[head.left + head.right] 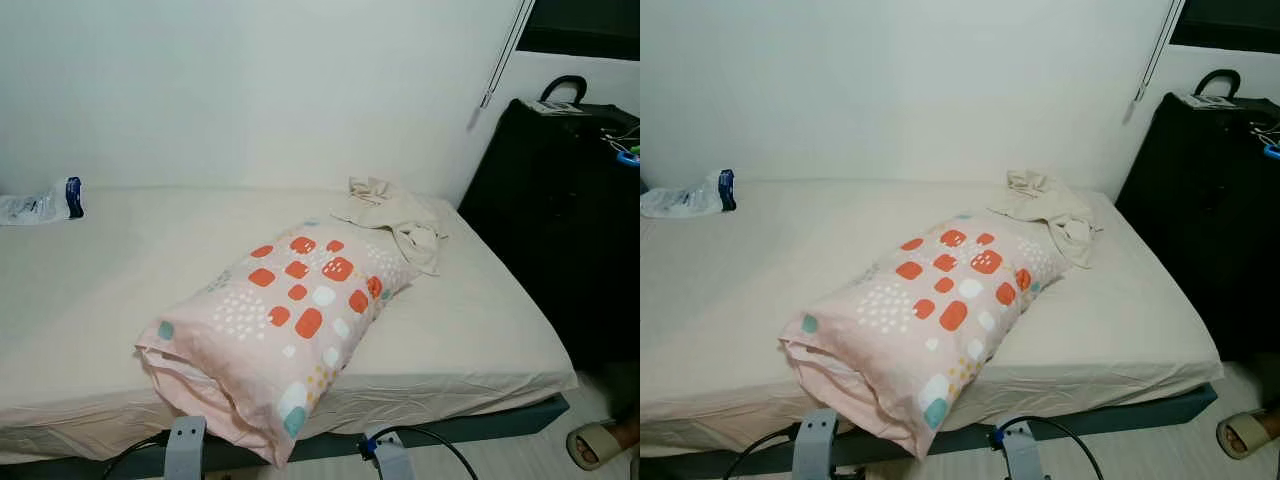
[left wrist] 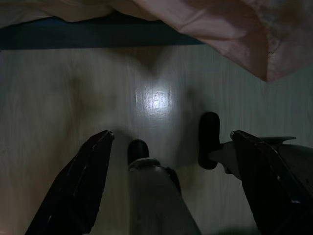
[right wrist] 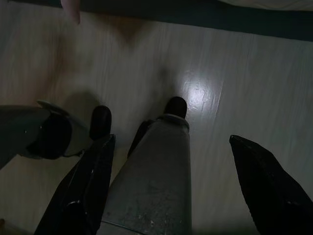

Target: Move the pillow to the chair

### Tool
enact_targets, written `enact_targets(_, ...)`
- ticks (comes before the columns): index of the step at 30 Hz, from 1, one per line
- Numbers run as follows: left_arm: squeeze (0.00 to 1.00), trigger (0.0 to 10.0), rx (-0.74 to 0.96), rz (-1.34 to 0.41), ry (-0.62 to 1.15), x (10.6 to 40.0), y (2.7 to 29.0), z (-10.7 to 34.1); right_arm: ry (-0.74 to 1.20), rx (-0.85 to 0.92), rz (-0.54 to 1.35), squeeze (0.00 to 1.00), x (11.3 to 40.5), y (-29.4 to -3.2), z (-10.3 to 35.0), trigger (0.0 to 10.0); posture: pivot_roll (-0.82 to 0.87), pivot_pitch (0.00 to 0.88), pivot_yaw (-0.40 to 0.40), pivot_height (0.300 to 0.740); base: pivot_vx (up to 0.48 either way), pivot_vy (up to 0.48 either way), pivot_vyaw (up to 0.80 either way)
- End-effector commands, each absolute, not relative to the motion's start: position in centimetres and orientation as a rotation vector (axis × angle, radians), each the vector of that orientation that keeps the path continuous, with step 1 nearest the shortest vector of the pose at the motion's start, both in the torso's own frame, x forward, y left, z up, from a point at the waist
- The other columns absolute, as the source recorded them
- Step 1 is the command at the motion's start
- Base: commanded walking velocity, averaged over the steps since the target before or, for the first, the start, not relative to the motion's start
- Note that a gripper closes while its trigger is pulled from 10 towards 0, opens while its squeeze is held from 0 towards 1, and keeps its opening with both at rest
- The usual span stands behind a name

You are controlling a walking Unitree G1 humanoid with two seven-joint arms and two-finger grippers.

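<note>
I saw the pillow (image 1: 290, 325) lying at the bed's (image 1: 480, 340) near edge while my left gripper (image 2: 171, 161) and right gripper (image 3: 171, 166) hung spread wide over the floor (image 2: 58, 88), holding nothing.

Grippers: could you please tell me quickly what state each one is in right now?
Left gripper: open, holding nothing, hanging over the floor.
Right gripper: open, holding nothing, also hanging over the floor.

A pillow (image 1: 285, 325) lies diagonally on a bed (image 1: 120, 300), its near end overhanging the front edge. Behind it sits crumpled cloth (image 1: 395, 215); a plastic bag (image 1: 40, 203) rests far left, a cabinet (image 1: 560, 220) stands right.
</note>
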State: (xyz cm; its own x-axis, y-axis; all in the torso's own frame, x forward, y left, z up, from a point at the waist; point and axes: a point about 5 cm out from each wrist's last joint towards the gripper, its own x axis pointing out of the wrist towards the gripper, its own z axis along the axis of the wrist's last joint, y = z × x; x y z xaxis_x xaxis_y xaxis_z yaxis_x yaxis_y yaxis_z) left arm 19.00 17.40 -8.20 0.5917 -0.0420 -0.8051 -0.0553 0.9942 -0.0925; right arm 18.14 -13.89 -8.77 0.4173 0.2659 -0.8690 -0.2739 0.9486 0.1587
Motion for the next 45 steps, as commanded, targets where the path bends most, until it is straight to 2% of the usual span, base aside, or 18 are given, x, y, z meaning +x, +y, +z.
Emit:
enact_targets(1, 0.00, 10.0, -0.112, -0.006, 0.951, 18.6, 17.1, -8.4, 1.091, -0.016, 0.334, 0.00, 18.2, -14.1, -8.7, 10.0, 0.12, 0.000, -0.102, 0.740, 0.000, -0.480, 0.00)
enact_targets(5, 0.00, 10.0, -0.133, 0.008, 0.955, 18.5, 17.1, -8.5, 1.092, -0.021, 0.333, 0.00, 18.3, -14.0, -8.7, 10.0, 0.13, 0.000, -0.107, 0.740, 0.000, -0.381, 0.00)
enact_targets(22, 0.00, 10.0, -0.142, 0.021, 0.947, 18.4, 17.5, -8.5, 1.091, -0.035, 0.346, 0.00, 18.5, -13.4, -8.6, 10.0, 0.13, 0.000, -0.106, 0.740, 0.000, 0.000, 0.00)
enact_targets(26, 0.00, 10.0, -0.117, -0.002, 0.951, 18.5, 17.3, -8.4, 1.092, -0.036, 0.350, 0.00, 18.4, -13.2, -8.7, 10.0, 0.13, 0.000, -0.104, 0.740, 0.000, -0.360, 0.00)
enact_targets(29, 0.00, 10.0, -0.113, 0.000, 0.948, 18.6, 17.3, -8.4, 1.094, -0.034, 0.352, 0.00, 18.2, -13.3, -8.8, 10.0, 0.13, 0.000, -0.104, 0.740, 0.000, -0.426, 0.00)
enact_targets(39, 0.00, 10.0, -0.133, 0.017, 0.952, 18.5, 17.5, -8.4, 1.102, -0.045, 0.361, 0.00, 17.4, -14.4, -9.1, 10.0, 0.14, 0.000, -0.105, 0.740, 0.000, 0.000, 0.00)
enact_targets(45, 0.00, 10.0, -0.132, 0.017, 0.955, 18.4, 17.6, -8.5, 1.087, 0.029, 0.375, 0.00, 17.3, -14.3, -9.0, 10.0, 0.14, 0.000, -0.107, 0.740, 0.000, 0.000, 0.12)
